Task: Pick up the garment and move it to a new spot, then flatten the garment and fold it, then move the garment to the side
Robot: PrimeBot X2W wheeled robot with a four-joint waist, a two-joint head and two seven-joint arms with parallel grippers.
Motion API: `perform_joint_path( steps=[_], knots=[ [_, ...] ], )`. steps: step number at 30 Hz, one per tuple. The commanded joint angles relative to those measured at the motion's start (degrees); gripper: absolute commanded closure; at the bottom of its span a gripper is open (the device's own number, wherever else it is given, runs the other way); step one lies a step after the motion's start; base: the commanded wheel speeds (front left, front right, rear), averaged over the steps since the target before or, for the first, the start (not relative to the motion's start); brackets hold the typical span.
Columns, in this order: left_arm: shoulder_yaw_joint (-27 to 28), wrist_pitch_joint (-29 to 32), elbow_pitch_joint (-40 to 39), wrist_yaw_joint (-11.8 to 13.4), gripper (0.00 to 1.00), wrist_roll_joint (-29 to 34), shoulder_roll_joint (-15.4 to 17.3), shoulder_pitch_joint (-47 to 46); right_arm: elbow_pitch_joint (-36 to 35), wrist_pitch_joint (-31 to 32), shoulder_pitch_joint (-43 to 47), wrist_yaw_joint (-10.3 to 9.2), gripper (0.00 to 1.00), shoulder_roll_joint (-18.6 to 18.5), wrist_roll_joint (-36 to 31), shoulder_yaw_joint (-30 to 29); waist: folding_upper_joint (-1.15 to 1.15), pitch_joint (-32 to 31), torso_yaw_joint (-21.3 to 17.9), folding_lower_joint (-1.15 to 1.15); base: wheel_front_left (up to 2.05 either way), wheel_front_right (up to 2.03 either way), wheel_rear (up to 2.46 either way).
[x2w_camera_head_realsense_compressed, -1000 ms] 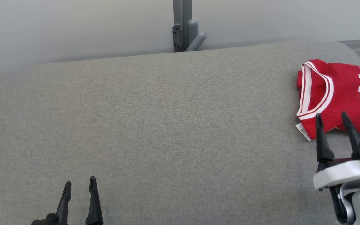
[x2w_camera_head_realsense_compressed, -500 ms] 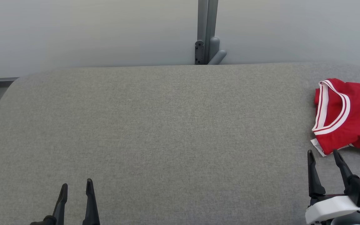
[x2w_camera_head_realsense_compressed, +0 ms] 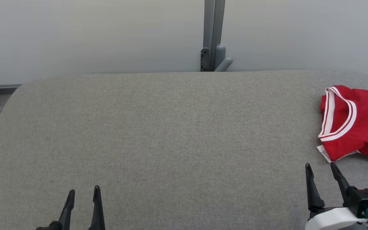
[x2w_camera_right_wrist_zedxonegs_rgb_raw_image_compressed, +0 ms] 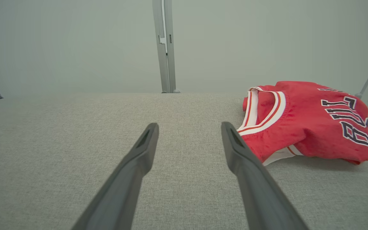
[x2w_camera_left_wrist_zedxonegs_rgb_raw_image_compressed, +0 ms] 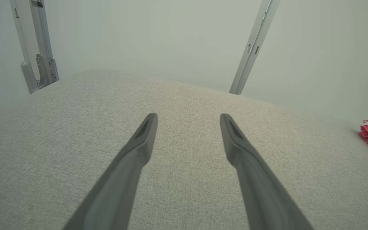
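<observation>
Both jaws gape empty: the dark-fingered right gripper sits just below the folded red white-trimmed jersey at the frame's right edge, far nearer than the left gripper.

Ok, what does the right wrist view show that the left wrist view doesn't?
Right wrist view: the right end effector, open, and the red jersey in full, with dark lettering and white-trimmed neckline. Left wrist view: the left end effector, open. Shared: the grey padded surface, the pale wall and the jersey, a red sliver at the left wrist view's right edge.
</observation>
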Motion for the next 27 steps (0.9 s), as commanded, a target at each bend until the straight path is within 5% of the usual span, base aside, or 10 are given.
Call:
perform_joint_path(
  steps=[1, 8, 27],
  knots=[
    [0.2, -0.1, 0.1, -0.3, 0.0, 0.1, 0.1, -0.7, -0.3, -0.1, 0.4, -0.11, 0.0, 0.0, 0.8, 0.0, 0.21, 0.0, -0.2, 0.0, 0.0, 0.0, 0.0],
    [0.2, -0.1, 0.4, -0.6, 0.0, -0.1, 0.1, -1.0, 0.3, -0.1, 0.0, -0.11, 0.0, -0.1, -3.6, -2.0, 0.21, 0.4, -0.7, 0.0, 0.0, 0.0, 0.0],
    [0.3, -0.1, 0.6, -0.7, 0.0, 0.0, 0.1, -1.2, -0.3, -0.1, -1.2, -0.11, 0.0, -0.1, -2.8, -2.1, 0.21, 0.8, -1.3, 0.0, 0.0, 0.0, 0.0]
  ],
)
